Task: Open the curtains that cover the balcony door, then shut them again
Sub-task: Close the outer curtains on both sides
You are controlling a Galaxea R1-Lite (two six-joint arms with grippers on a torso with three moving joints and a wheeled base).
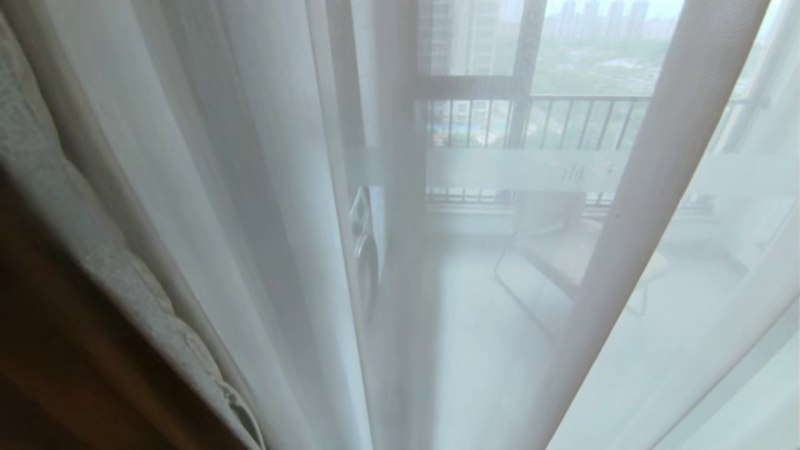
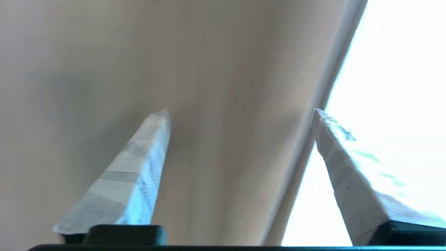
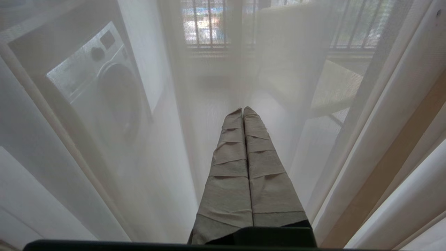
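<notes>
A pale tiled balcony floor (image 1: 475,350) is seen through the sheer white curtains (image 1: 262,219), beyond the glass of the balcony door (image 1: 519,169). A chair (image 1: 562,250) with thin metal legs is stood on this floor near the railing (image 1: 562,122). A white washing machine (image 3: 101,87) is placed on the same floor at the left side. At the lower left of the head view a dark brown curtain (image 1: 69,362) is shown, against which the thick beige-grey drape (image 1: 125,281) is gathered.
</notes>
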